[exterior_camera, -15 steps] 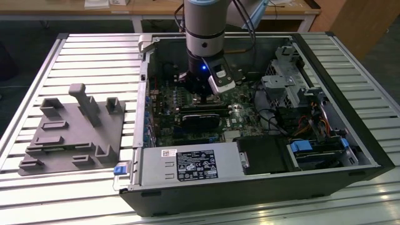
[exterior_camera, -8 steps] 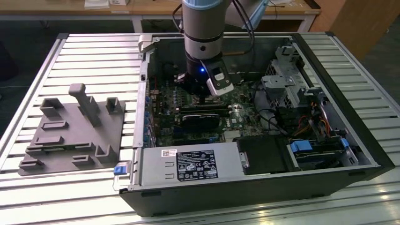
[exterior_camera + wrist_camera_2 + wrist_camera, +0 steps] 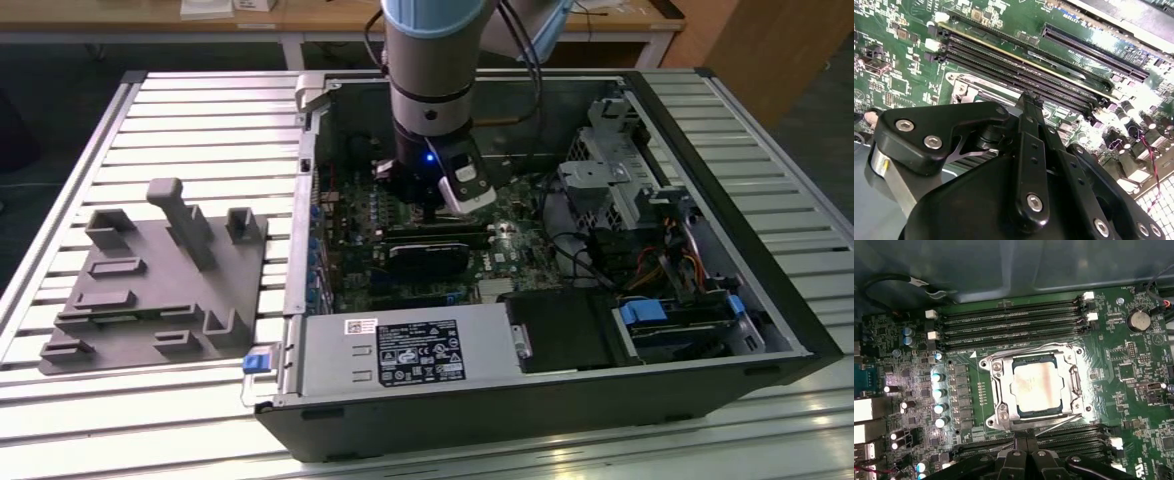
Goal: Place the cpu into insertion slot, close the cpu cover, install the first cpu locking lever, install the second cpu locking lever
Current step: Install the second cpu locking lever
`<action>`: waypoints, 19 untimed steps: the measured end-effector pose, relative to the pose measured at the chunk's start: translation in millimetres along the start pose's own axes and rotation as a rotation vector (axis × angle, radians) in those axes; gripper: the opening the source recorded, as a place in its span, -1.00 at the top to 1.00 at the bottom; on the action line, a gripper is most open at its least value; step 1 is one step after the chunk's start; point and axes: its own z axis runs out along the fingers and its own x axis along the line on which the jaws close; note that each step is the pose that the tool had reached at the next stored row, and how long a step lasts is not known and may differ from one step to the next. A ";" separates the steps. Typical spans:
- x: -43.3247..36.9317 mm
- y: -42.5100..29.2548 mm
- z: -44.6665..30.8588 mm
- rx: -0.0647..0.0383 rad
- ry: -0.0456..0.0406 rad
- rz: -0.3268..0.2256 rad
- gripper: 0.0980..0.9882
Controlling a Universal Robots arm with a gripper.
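In the first wrist view the cpu (image 3: pixel 1036 389), with its pale silver-beige face, lies flat in the insertion slot (image 3: pixel 1077 386). The silver cpu cover (image 3: pixel 1000 390) is folded down around it, and the chip shows through the square cut-out. A thin wire lever (image 3: pixel 1060 421) runs along the socket's side nearest the gripper, and another lever (image 3: pixel 1024 353) along the far side. My gripper (image 3: pixel 1026 440) sits just off that near side, fingers together with nothing seen between them. In the second wrist view the gripper (image 3: pixel 1026 100) hovers over a corner of the socket frame (image 3: pixel 966 90). In the exterior view the gripper (image 3: pixel 434 212) reaches down into the open computer case.
Long black memory slots (image 3: pixel 1009 325) flank the socket on both sides. A black card (image 3: pixel 427 258) lies near the gripper. The case walls (image 3: pixel 774 330), drive cage (image 3: pixel 607 180) and power supply (image 3: pixel 400 352) ring the motherboard. A grey fixture plate (image 3: pixel 147 290) lies on the table at the exterior view's left.
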 end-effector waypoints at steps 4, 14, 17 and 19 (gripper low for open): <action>1.9 -4.2 1.2 -0.022 0.0027 -0.001 0.98; 7.6 -13.0 5.6 -0.045 0.0045 -0.013 0.98; 11.1 -13.8 7.9 -0.056 0.0066 -0.021 0.98; 11.9 -14.1 9.3 -0.060 0.0073 -0.023 0.98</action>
